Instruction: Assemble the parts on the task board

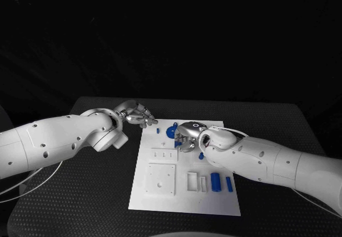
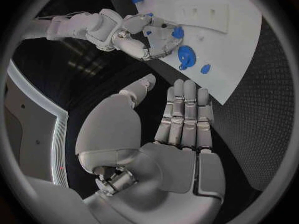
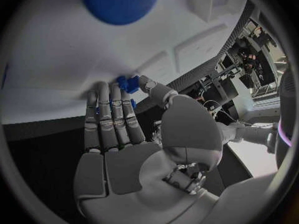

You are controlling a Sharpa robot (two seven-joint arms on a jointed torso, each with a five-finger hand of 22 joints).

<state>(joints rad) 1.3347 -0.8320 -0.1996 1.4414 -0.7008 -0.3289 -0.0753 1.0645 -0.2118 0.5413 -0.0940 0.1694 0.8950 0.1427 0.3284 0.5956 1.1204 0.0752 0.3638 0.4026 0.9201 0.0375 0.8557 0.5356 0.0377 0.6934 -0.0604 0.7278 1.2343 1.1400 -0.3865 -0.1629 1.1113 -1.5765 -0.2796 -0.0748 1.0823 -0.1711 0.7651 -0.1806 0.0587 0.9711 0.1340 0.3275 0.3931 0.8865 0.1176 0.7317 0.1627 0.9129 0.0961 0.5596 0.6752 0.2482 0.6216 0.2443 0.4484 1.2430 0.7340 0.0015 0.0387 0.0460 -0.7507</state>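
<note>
The white task board (image 1: 146,200) lies in the middle of the black table. My right hand (image 1: 187,137) hovers over the board's far part and pinches a small blue part (image 3: 129,83) between thumb and fingertips; the same part (image 2: 178,32) shows at its fingertips in the left wrist view. A blue gear (image 1: 171,131) stands on the board just beside that hand, with a small blue piece (image 1: 158,132) left of it. My left hand (image 1: 137,114) hangs off the board's far left corner, fingers straight, thumb apart, holding nothing.
Two blue bars (image 1: 215,181) (image 1: 229,183) lie on the board's near right. White fixtures stand on the board: a square plate (image 1: 161,178), small frames (image 1: 192,181) and a strip with holes (image 1: 164,155). The black table (image 1: 85,207) surrounds the board.
</note>
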